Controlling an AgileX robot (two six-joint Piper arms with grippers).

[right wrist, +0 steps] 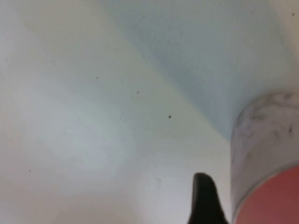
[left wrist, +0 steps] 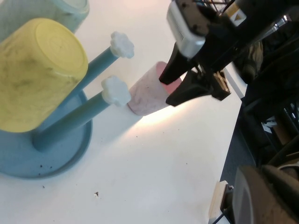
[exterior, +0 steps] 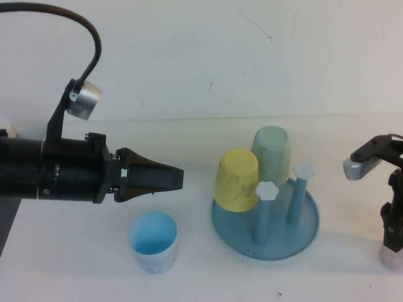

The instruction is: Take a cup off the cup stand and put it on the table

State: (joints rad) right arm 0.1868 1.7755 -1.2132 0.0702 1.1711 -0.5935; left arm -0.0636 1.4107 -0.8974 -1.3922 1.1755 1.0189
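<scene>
The pink cup (left wrist: 148, 95) is seen standing on the white table (exterior: 189, 82), at about three o'clock from the cup stand (exterior: 308, 229) and apart from it, near the table's right edge. In the high view only its base (exterior: 391, 257) shows, at the frame's right edge, beneath the right gripper (exterior: 393, 236). In the left wrist view the right gripper (left wrist: 174, 88) is set over the cup's rim, its black fingers (left wrist: 189, 91) spread to either side of the rim; whether the cup wall is touched cannot be told. In the right wrist view the cup (right wrist: 264, 154) fills one corner beside a single black fingertip (right wrist: 205, 198).

The left gripper (exterior: 179, 178) is held level above the table at roughly nine o'clock from the stand, its jaws pressed together on nothing. A light blue cup (exterior: 152, 241) stands mouth-up just below it. On the stand, a yellow cup (exterior: 237, 180) and a pale green cup (exterior: 272, 154) are hung upside down, while two blue pegs with white flower caps (exterior: 267, 190) are left bare.
</scene>
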